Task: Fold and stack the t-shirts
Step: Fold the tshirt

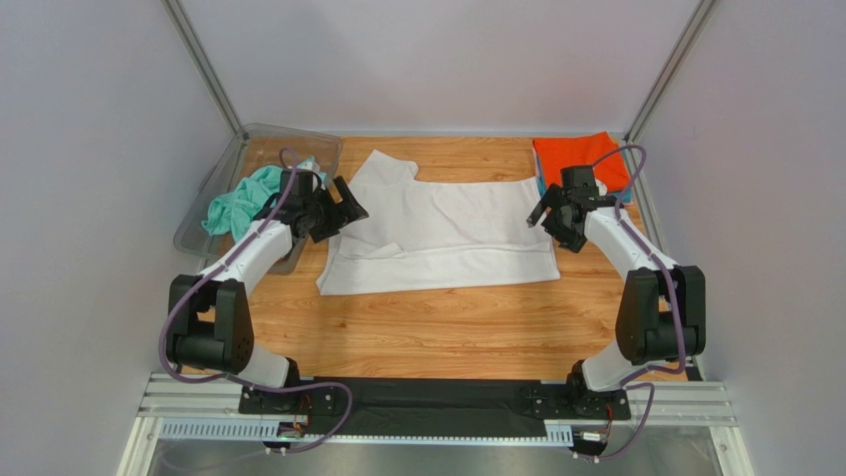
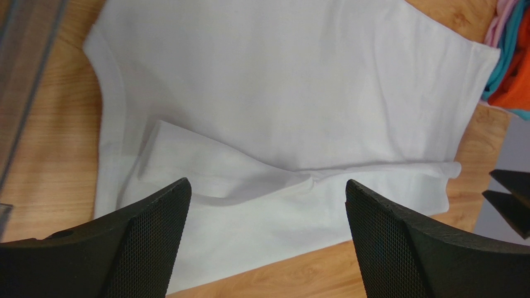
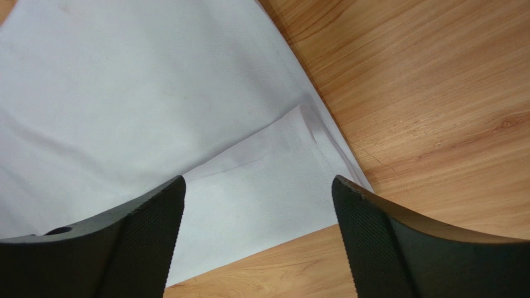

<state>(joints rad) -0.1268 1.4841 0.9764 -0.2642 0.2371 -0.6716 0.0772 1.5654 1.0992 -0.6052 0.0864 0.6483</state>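
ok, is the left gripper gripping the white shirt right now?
No, in the left wrist view the left gripper stands open above the white t-shirt, with no cloth pinched between its jaws.

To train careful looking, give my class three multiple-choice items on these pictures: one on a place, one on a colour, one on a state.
1. Where is the mint-green t-shirt? A in the clear plastic tray; B at the far right corner; C on bare wood.
2. What colour is the uppermost folded t-shirt at the far right? A pink; B orange; C white.
3. How do the left gripper and right gripper stand? A both shut on cloth; B both open, empty; C one shut.
Answers: A, bunched inside the tray; B, orange on top; B, wide jaws above the white t-shirt.
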